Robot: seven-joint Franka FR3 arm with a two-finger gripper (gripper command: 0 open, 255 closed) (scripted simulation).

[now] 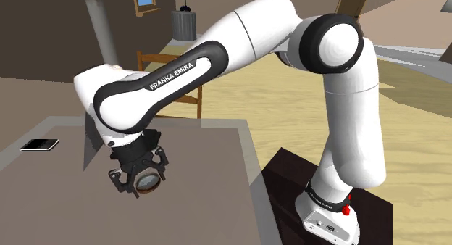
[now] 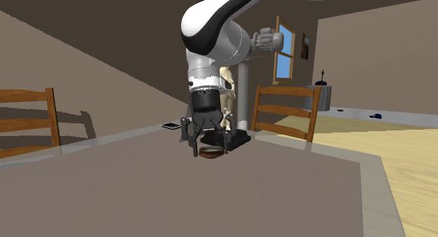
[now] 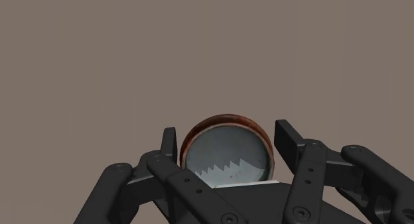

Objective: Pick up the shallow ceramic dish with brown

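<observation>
My jaws stand open around the dish (image 3: 225, 156) at nine and three o'clock. The grasp is not yet made; next I close the jaws on the dish.

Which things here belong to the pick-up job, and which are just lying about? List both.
Job: brown-rimmed dish; gripper around it.
Lying about: black phone on the table; wooden chairs.

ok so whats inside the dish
Nothing shows inside the brown-rimmed dish: a bare grey-blue bottom with a jagged shadow across it. The strip nearest the gripper is covered by the gripper's own body, so that part cannot be checked.
</observation>
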